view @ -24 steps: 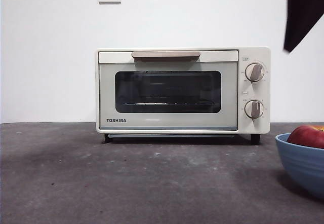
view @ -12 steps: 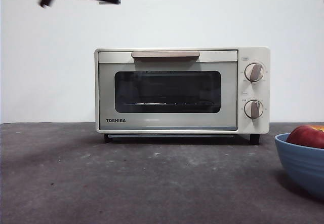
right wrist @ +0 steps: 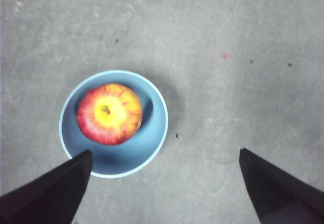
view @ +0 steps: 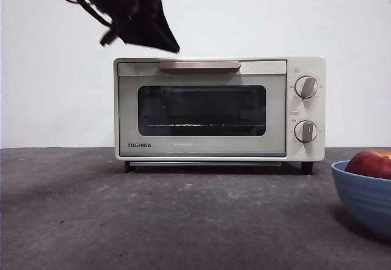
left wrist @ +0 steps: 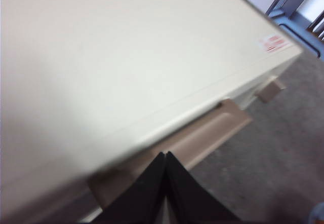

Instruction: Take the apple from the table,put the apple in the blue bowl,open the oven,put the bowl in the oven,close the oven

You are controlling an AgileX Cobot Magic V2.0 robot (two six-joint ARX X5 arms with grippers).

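Front view, left gripper [view: 174, 47] now lower, closed, nearer oven [view: 219, 109] handle [view: 200, 66].

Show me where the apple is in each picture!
Front view: apple at the right edge, in the blue bowl.
Left wrist view: not in it.
Right wrist view: apple inside the blue bowl, left of centre.
Shared landmark: the blue bowl.

A bare test bench: dark grey table [view: 153, 221], plain white wall [view: 256, 19], wall socket.
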